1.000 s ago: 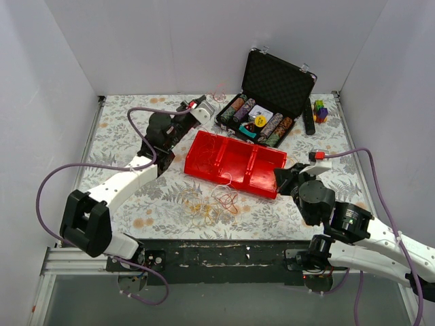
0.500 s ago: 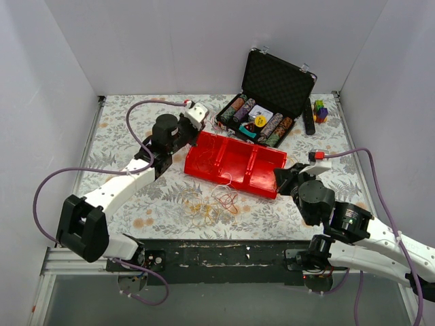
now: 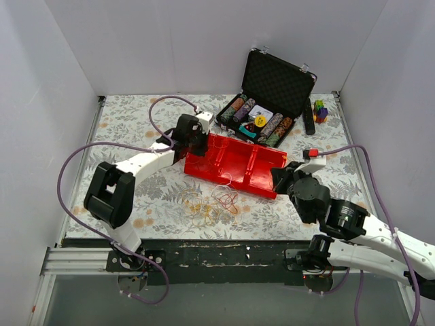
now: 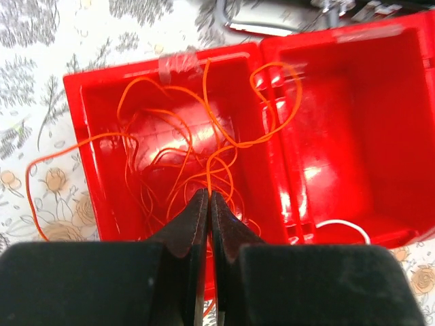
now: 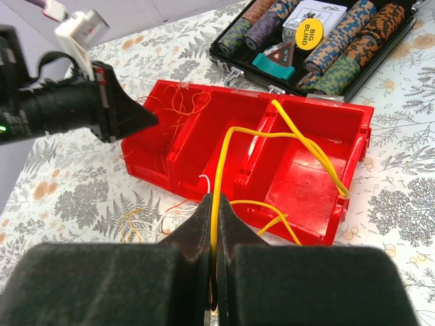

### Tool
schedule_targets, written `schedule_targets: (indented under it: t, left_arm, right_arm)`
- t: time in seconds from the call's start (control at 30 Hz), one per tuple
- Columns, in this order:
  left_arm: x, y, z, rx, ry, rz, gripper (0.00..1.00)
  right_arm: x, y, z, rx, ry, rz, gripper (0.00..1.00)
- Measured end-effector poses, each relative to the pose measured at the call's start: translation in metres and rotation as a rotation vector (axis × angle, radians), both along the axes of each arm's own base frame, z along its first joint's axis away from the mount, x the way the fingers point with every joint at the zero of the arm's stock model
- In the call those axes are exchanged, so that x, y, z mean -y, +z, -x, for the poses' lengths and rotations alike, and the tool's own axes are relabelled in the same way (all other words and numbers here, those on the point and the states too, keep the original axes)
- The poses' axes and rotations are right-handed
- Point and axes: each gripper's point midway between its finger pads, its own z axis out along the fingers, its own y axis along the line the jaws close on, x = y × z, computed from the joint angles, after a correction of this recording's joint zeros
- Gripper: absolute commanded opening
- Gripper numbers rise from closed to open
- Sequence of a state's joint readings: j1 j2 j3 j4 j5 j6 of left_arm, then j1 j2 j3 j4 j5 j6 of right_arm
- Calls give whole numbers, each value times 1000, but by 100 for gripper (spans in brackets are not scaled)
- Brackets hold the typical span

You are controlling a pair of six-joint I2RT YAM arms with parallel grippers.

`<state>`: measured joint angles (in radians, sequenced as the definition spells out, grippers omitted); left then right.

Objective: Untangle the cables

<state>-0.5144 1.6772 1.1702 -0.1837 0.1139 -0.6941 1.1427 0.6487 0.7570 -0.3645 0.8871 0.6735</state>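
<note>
A red tray (image 3: 238, 160) lies mid-table. Thin orange cables (image 4: 170, 146) curl in its left compartment, one looping over the divider (image 4: 270, 129). My left gripper (image 4: 209, 195) is shut on an orange strand just above that compartment; its tip (image 5: 151, 121) reaches the tray's left end (image 3: 194, 149). My right gripper (image 5: 214, 202) is shut on a yellow cable (image 5: 224, 153) that runs from the tray's near edge across the middle and right compartments. That gripper (image 3: 277, 178) sits at the tray's near right corner. More tangled cables (image 3: 214, 202) lie on the table in front of the tray.
An open black case of poker chips (image 3: 262, 122) stands just behind the tray. Small coloured blocks (image 3: 319, 110) and a black bar (image 3: 308, 117) sit at the back right. A white strand (image 4: 343, 224) rests at the tray's near wall. White walls enclose the table.
My left arm has come down and turned, lowering its shut gripper to just above the left compartment. The right arm has edged slightly left.
</note>
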Motion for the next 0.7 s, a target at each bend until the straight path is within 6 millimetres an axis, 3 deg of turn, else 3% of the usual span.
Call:
schedule_targets:
  t: [0.13,0.3,0.43,0.47,0.53,0.63,0.7]
  left_arm:
    - [-8,-21,-2,-48,69,-43,0]
    - [-18,-19,-11,1,136,-96,0]
    - [-15,-24,-5,32,126,-157,0]
    - [-12,-27,0,33,114,-170,12]
    - [-8,-32,5,33,97,-189,50]
    - [0,-34,9,32,74,-196,63]
    - [-1,-35,9,28,76,-201,78]
  right_arm:
    - [0,7,0,9,1,-11,1]
    - [0,8,0,14,5,-1,1]
    - [-7,7,-3,15,16,14,1]
    - [-11,6,-4,17,24,22,1]
    - [-19,4,-7,17,41,39,1]
    - [-37,2,-17,3,74,72,1]
    - [-51,3,-31,-18,91,77,1]
